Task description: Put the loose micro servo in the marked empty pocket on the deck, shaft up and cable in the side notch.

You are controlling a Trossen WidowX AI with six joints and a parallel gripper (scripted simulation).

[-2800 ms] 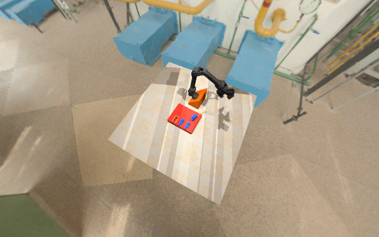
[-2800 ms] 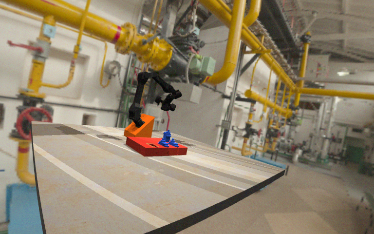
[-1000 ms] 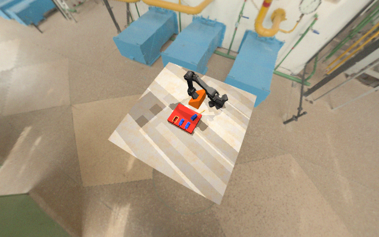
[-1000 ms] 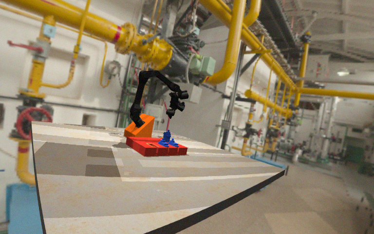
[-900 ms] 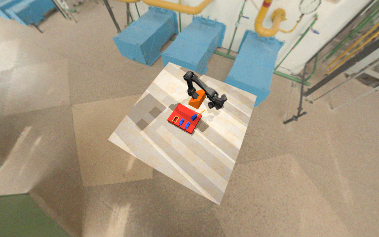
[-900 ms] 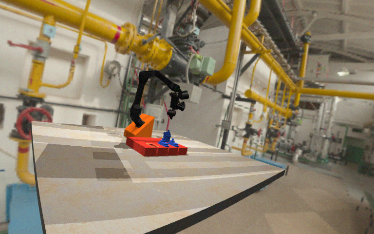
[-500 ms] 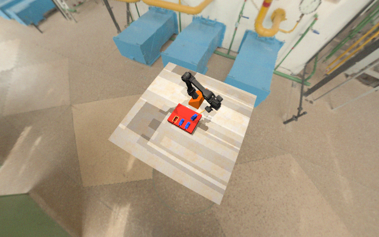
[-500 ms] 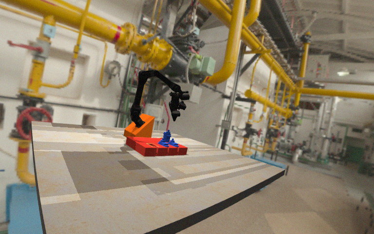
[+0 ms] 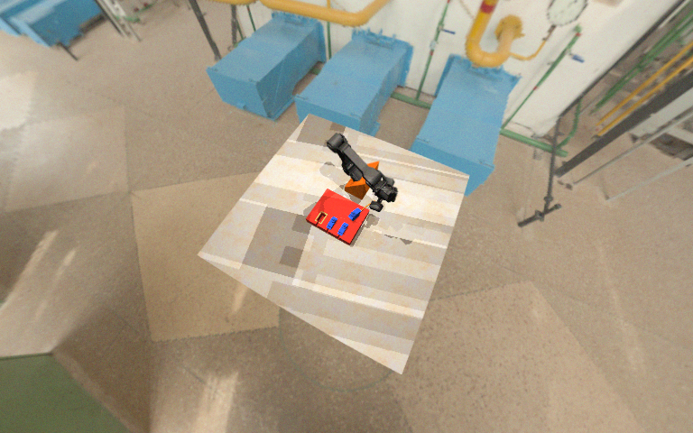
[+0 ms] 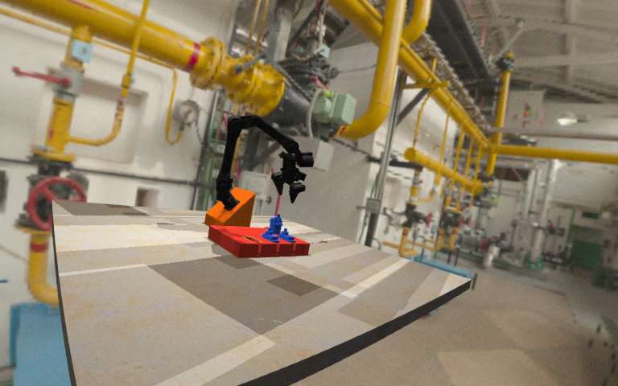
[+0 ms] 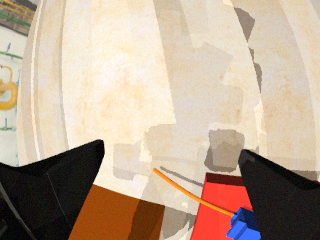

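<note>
A red deck (image 9: pixel 327 204) (image 10: pixel 241 248) lies on the table next to the arm's orange base (image 9: pixel 356 188) (image 10: pixel 234 210) (image 11: pixel 114 230). The loose blue micro servo (image 9: pixel 355 213) (image 10: pixel 275 225) (image 11: pixel 243 228) rests on top of the deck near its right corner. Its thin orange cable (image 11: pixel 194 195) trails off over the table. The marked empty pocket (image 9: pixel 317 218) with a yellow outline is at the deck's far left end. My gripper (image 9: pixel 376 206) (image 10: pixel 286 188) (image 11: pixel 174 152) is open and empty. It hangs above the deck's right edge, a little beyond the loose servo.
Two more blue servos (image 9: pixel 331 221) (image 9: pixel 343 228) sit seated in the deck; they also show in the exterior view (image 10: pixel 286 236) (image 10: pixel 269 236). The patterned table (image 9: pixel 357 306) (image 10: pixel 182 295) (image 11: pixel 134 60) spreads wide around the deck. Blue cabinets (image 9: pixel 357 76) stand beyond the table's back edge.
</note>
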